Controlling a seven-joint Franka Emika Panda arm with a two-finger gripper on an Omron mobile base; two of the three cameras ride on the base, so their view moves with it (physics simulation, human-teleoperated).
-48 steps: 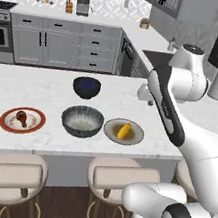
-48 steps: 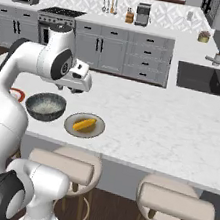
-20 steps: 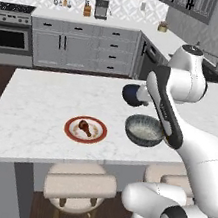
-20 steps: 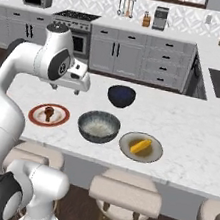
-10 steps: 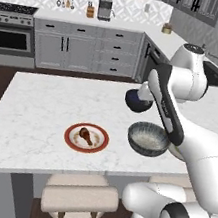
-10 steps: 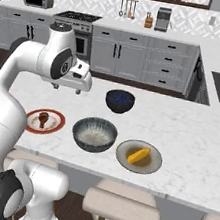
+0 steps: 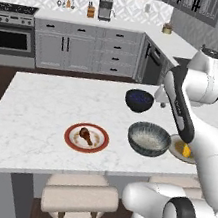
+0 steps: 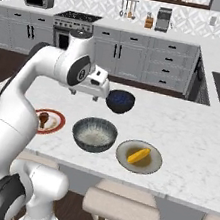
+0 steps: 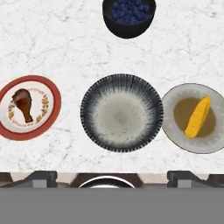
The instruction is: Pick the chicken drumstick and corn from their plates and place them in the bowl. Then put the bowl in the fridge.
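Note:
The brown chicken drumstick [image 9: 23,104] lies on the white plate with a red-brown rim [image 9: 49,92], left of the bowl in the hand view. The wide grey ribbed bowl [image 9: 121,112] sits in the middle with nothing in it. To its right, the yellow corn [image 9: 197,116] rests on the olive-grey plate [image 9: 176,131]. My gripper [image 9: 112,178] hangs open above the counter, over the bowl's near side, its fingertips [image 9: 42,176] wide apart and holding nothing. From the base I see the drumstick [image 7: 87,136], bowl [image 7: 149,138] and corn [image 8: 139,155]. The fridge is out of view.
A smaller navy-blue bowl [image 8: 120,100] stands just behind the grey bowl. Stools [image 8: 122,208] line the island's near edge. Grey cabinets and a stove [image 8: 76,19] run along the back wall, beyond a dark floor gap.
The base has driven sideways along the island, so the whole scene shifted in both base views. The arm has shifted, and the gripper stays open.

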